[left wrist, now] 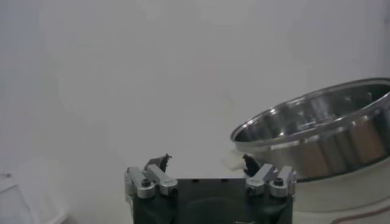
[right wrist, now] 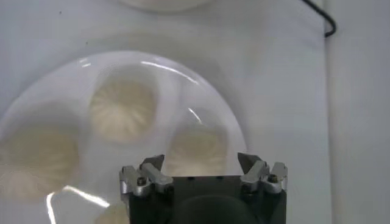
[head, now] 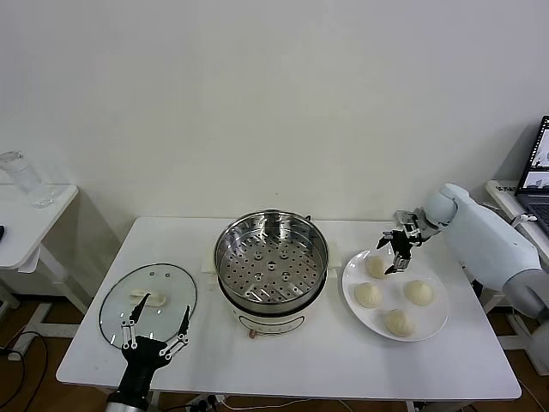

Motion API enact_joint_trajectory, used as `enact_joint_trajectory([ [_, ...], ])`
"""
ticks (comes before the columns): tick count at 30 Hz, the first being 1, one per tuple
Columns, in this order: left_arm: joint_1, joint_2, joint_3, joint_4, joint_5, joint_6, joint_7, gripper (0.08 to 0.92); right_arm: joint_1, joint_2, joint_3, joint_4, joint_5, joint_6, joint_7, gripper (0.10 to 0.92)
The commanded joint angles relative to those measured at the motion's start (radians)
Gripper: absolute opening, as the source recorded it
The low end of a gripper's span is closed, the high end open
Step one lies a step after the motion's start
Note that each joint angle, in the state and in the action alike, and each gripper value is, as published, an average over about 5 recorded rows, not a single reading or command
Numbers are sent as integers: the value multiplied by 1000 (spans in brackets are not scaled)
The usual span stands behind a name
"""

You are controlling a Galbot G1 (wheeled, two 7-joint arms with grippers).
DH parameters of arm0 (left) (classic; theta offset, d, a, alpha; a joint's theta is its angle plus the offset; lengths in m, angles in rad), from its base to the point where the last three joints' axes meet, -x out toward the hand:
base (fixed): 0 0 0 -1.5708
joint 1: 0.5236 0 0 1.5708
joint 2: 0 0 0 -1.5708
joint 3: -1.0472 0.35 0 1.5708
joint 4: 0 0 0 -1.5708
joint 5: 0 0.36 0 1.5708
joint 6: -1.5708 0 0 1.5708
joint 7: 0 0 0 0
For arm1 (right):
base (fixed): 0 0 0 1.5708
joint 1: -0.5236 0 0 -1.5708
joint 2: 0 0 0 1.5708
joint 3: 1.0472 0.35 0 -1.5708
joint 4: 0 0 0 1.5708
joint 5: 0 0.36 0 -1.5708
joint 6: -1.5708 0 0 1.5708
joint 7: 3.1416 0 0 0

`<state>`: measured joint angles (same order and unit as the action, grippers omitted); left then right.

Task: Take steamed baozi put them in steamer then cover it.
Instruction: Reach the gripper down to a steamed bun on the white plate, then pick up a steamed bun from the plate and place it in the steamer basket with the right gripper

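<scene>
Stainless-steel round steamer (head: pixel 271 266) sits empty, you see: four cream-white round baozi (head: pixel 376 267) remain plated beneath your wide-open, empty right gripper (head: pixel 397 248); round clear glass lid (head: pixel 147 304) off, left gripper (head: pixel 156 336) gaping empty.

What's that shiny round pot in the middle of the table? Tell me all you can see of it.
The steamer is a round pot of what looks like polished stainless steel, standing upright on a white base at the middle of the white table. It is uncovered. Inside lies a perforated metal tray, dotted with holes and bare of food. Nothing touches the pot: the glass lid lies flat to its left and the plate to its right.
</scene>
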<state>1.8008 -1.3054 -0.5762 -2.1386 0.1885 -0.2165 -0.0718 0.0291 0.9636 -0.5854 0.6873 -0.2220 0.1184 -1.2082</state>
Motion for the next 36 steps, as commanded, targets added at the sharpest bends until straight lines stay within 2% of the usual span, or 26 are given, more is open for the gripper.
enact_joint_trajectory([
  [1,-3,-1,1,4,0,-1,-1,823,5,34,-12,-39,-74,19,7,823],
  [8,-3,-1,-5,5,-1,-5,-1,823,-15,53,-6,-56,-85,24,39,818],
  [20,-2,-5,-11,0,-3,-7,-2,823,-11,30,-24,-5,-86,34,49,672],
  [27,-1,-3,-11,-7,-4,-8,-2,823,105,-58,-96,187,-31,82,20,630],
  [36,-1,-2,-2,-13,-3,-8,-2,823,434,-57,-295,423,144,284,-36,645],
])
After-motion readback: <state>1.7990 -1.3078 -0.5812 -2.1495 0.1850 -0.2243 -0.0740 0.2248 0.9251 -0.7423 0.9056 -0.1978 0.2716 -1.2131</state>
